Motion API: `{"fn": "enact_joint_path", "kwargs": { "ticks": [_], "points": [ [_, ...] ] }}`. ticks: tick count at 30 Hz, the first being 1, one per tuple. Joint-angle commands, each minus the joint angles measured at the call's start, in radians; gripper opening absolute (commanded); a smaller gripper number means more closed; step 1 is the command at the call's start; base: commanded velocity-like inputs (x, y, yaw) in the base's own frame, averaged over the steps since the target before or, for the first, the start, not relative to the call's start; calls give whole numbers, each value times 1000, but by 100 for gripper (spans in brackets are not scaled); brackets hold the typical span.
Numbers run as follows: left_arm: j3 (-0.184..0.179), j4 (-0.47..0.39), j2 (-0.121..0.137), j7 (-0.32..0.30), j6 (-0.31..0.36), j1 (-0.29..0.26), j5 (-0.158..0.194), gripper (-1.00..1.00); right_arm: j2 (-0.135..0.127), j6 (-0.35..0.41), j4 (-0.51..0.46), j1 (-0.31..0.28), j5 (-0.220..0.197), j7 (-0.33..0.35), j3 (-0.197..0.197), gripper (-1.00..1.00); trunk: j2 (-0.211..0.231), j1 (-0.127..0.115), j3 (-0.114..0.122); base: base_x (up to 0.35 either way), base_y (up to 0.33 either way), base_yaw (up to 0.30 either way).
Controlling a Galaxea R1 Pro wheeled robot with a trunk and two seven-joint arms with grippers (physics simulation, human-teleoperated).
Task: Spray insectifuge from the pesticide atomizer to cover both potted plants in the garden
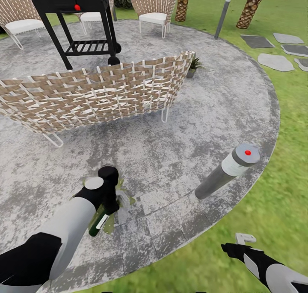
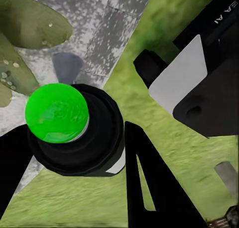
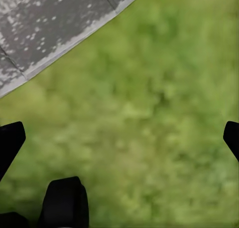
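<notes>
In the head view my left gripper (image 1: 108, 197) is shut on the pesticide atomizer (image 1: 98, 223), a dark green bottle with a white label, held tilted low over the patio. Just beneath it are the green leaves of one potted plant (image 1: 124, 195), partly hidden by the gripper. The left wrist view looks along the atomizer (image 2: 94, 138) between my black fingers (image 2: 149, 183), with wet-speckled leaves (image 2: 30, 21) beyond. A second potted plant (image 1: 194, 65) stands past the far end of the woven bench. My right gripper (image 1: 235, 243) hangs open over the lawn (image 3: 149, 113).
A long woven bench (image 1: 98, 92) crosses the patio ahead. Behind it stand a black grill cart (image 1: 81, 24) and white-cushioned chairs (image 1: 155, 4). A grey bollard light (image 1: 226, 169) leans at the patio's right rim, another post (image 1: 223, 13) farther back. Stepping stones (image 1: 276, 61) lie in the grass.
</notes>
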Motion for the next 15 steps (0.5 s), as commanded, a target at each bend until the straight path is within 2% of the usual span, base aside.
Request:
{"fn": "enact_joint_path", "kwargs": {
  "ticks": [1, 15],
  "points": [
    [-1, 8, 0, -9, 7, 0, -9, -100, 0, 3, -1, 0, -1, 5, -8, 100, 0, 0, -1, 0, 0, -2],
    [3, 12, -1, -7, 3, 0, -9, -100, 0, 3, -1, 0, -3, 5, -8, 100, 0, 0, -1, 0, 0, 0]
  ]
}}
